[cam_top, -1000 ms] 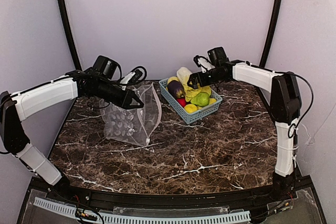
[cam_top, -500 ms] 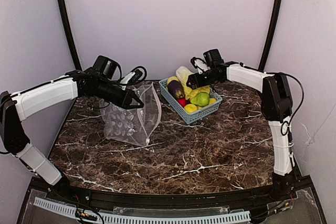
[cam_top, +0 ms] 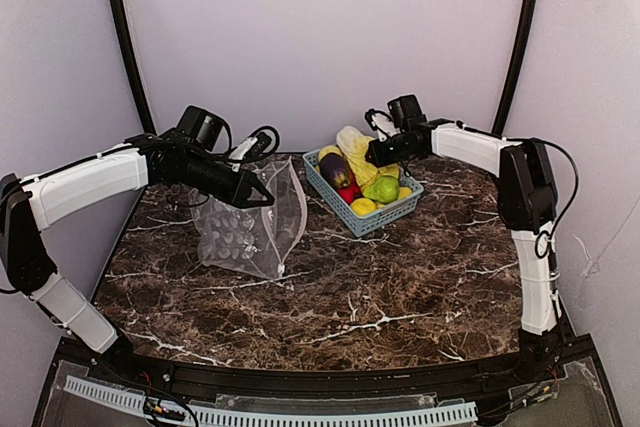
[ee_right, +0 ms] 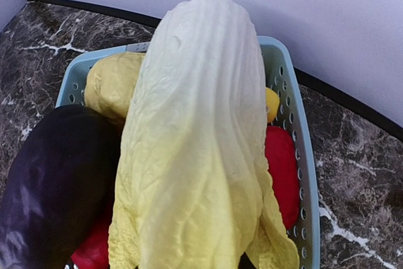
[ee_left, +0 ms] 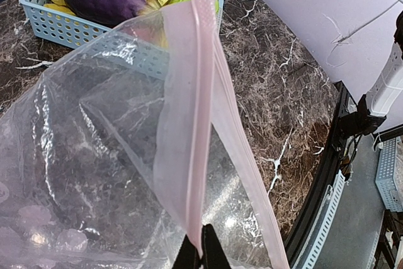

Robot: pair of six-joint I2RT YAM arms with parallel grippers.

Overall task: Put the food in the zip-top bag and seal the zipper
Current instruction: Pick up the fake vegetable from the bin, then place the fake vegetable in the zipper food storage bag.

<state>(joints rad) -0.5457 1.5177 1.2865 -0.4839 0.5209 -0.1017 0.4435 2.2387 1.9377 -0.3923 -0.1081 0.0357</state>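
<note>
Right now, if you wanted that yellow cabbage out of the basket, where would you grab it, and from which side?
Probably across its middle, coming down from above. The cabbage lies topmost on the pile in the basket, long and rounded, with its upper long sides exposed. The eggplant crowds only its lower, leafy end.

Left of the basket point(cam_top: 386, 216), the zip-top bag point(cam_top: 250, 232) stands propped with my left gripper point(cam_top: 267, 203) pinching its mouth, blocking that side. Above the basket, cabbage point(cam_top: 352, 145) and eggplant point(cam_top: 335, 169) pile past the rim, with my right gripper point(cam_top: 369, 156) right against them. In front of the basket I see open marble tabletop point(cam_top: 400, 287), room to pass.
</note>
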